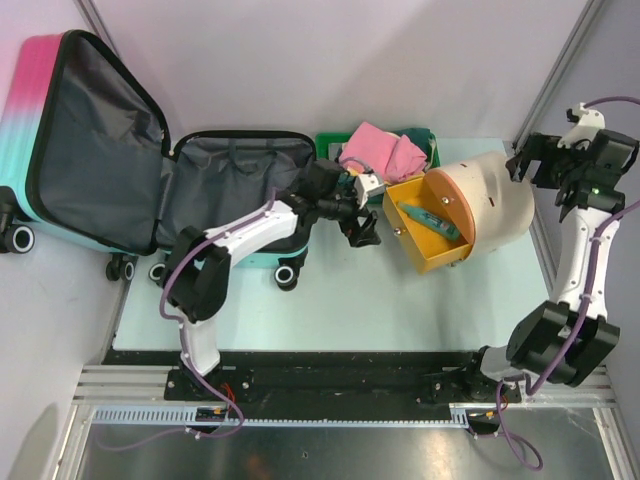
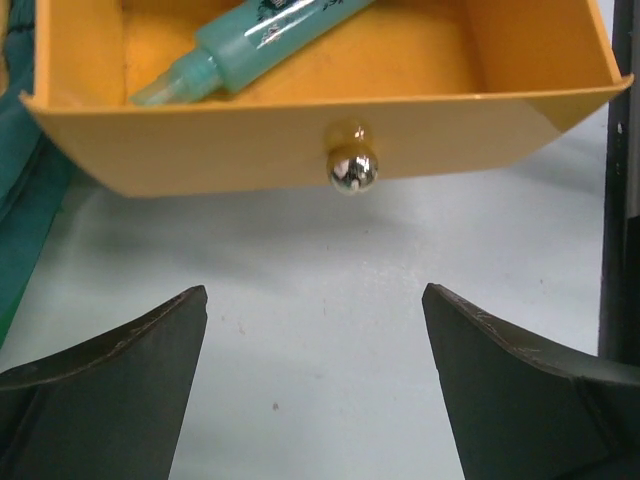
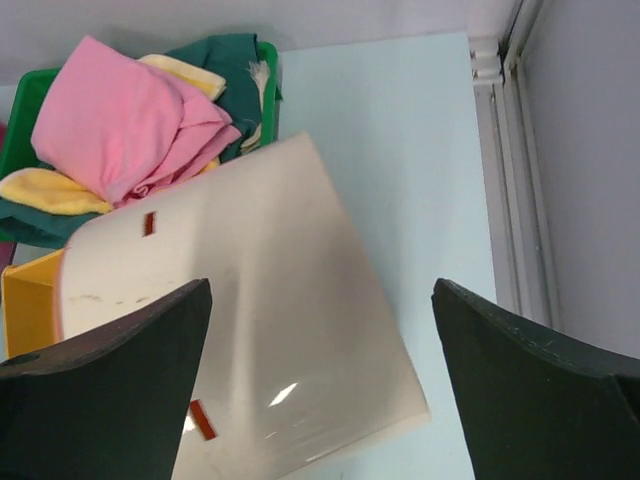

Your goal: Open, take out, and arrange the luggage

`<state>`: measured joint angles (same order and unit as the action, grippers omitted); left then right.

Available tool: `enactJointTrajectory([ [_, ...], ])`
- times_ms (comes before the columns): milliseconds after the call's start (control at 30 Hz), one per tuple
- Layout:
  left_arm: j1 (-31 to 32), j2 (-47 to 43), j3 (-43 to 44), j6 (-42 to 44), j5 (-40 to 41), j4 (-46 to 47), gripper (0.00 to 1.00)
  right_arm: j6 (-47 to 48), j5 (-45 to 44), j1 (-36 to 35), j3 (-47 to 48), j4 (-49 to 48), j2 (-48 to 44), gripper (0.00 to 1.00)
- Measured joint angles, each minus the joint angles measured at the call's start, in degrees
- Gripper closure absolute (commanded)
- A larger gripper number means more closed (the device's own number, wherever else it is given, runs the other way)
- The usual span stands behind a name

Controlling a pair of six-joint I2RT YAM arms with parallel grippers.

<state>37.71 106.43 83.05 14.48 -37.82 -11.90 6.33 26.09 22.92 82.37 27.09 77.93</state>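
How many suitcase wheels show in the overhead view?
4, all along the near edge of the open luggage: a far-left wheel, two wheels beside the hinge, and a right wheel. Others may be hidden underneath.

The suitcase (image 1: pixel 95 140) runs off the top view's left edge, and the left arm (image 1: pixel 250 225) covers part of its lower half. The tube (image 2: pixel 260 40) — its print unreadable — and the yellow drawer (image 2: pixel 300 150) are cut at the left wrist view's top edge; cloths (image 3: pixel 120 120) hide most of the green tray (image 3: pixel 25 95).
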Motion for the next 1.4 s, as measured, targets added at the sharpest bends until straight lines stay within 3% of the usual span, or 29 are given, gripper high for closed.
enactJointTrajectory([
  [333,5.1,9.1,3.9,-5.5,1.7,15.0,0.09,-3.4,11.9,4.7,3.0,1.8,12.6,0.12],
  [633,5.9,16.1,7.1,-13.6,3.1,26.9,0.1,-6.5,20.9,7.0,5.1,3.2,17.4,0.23],
  [1167,11.4,31.3,22.4,-20.2,7.0,41.1,0.09,-6.6,21.6,7.3,5.6,3.0,18.3,0.26],
  [1400,10.9,33.5,24.4,-23.1,7.5,43.6,0.06,-6.7,20.4,7.1,7.9,4.5,19.4,0.2],
])
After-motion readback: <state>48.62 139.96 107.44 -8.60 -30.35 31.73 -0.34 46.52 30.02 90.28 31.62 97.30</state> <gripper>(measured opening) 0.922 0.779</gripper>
